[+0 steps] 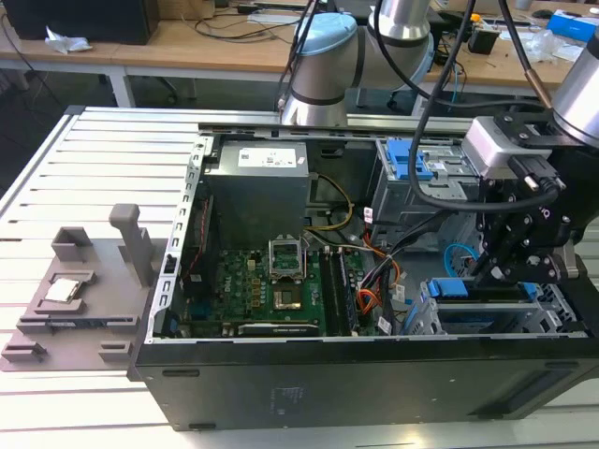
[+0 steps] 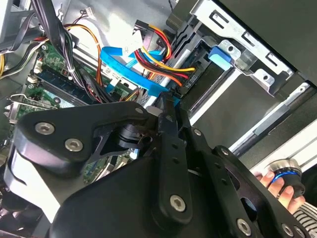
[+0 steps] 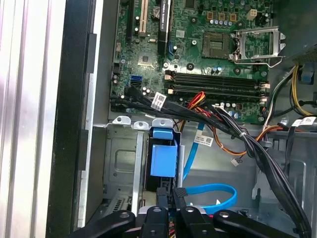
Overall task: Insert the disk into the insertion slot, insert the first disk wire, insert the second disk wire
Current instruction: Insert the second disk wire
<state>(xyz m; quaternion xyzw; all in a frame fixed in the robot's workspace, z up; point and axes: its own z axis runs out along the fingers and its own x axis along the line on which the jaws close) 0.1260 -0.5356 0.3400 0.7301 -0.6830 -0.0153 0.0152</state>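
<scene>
The disk [image 1: 447, 288] sits in the insertion slot [image 1: 533, 318], the silver cage at the case's front corner on the exterior view's right; its blue caddy [image 3: 163, 159] shows at the cage mouth [image 3: 121, 163]. My gripper [image 1: 496, 271] hangs just above the disk's rear end. Its fingers [image 3: 171, 198] stand close together, shut on the black plug of the blue disk wire [image 3: 210, 191]. In the second wrist view my gripper [image 2: 167, 99] points at the disk's rear [image 2: 208, 74], where a plug with red, yellow and black wires [image 2: 163, 62] reaches the disk.
A taller grey cage with a blue latch [image 1: 402, 164] stands behind my gripper. The motherboard [image 1: 271, 290], memory sticks [image 3: 213, 84] and a black cable bundle [image 3: 237, 134] lie close by. A person's fingers rest on a black-and-blue knob [image 2: 282, 178]. A grey fixture [image 1: 84, 290] sits outside the case.
</scene>
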